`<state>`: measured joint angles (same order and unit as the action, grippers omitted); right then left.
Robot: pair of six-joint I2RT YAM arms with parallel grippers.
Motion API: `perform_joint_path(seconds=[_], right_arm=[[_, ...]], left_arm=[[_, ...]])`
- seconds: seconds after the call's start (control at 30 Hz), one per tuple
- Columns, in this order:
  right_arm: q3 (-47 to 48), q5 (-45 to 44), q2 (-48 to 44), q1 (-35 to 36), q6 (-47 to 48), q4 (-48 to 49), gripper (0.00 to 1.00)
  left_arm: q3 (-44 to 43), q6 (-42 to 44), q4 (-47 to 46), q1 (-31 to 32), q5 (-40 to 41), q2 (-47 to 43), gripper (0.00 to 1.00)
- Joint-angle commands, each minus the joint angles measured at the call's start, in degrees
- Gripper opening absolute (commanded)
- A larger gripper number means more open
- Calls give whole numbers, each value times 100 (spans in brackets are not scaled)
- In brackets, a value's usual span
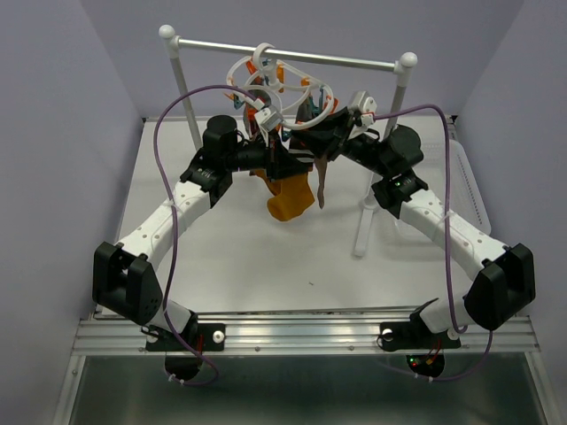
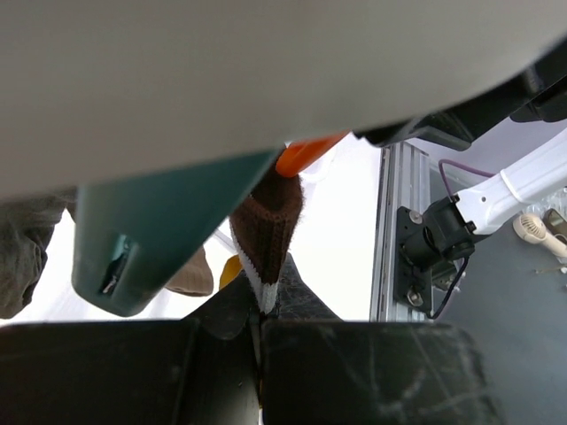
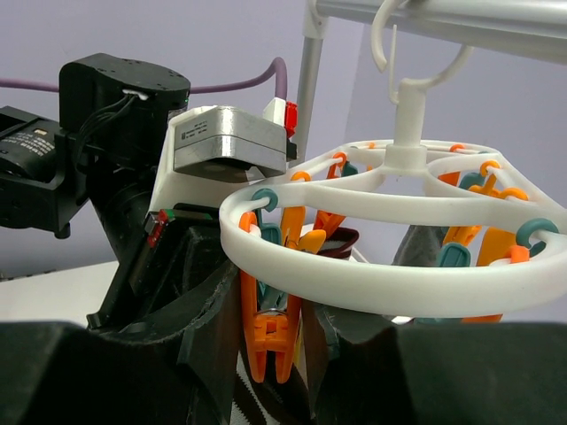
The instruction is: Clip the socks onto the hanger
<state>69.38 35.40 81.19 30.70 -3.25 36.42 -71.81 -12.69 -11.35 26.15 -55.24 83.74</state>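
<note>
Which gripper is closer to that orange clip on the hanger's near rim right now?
Right. The right gripper has its fingers on either side of the orange clip; the left gripper is close by, just short of it, pinching the brown sock.

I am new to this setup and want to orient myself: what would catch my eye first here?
The white hanger on the rack stands out at top centre, a mustard sock dangling beneath. The left end effector pinches a brown sock; the right end effector grips an orange clip.
</note>
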Motion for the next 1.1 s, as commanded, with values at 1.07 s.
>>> perform_joint_path(seconds=[1.07], right_arm=[[304, 310, -33, -11, -97, 110, 1]], left_arm=[[-140, 117, -253, -5, -118, -210, 0]])
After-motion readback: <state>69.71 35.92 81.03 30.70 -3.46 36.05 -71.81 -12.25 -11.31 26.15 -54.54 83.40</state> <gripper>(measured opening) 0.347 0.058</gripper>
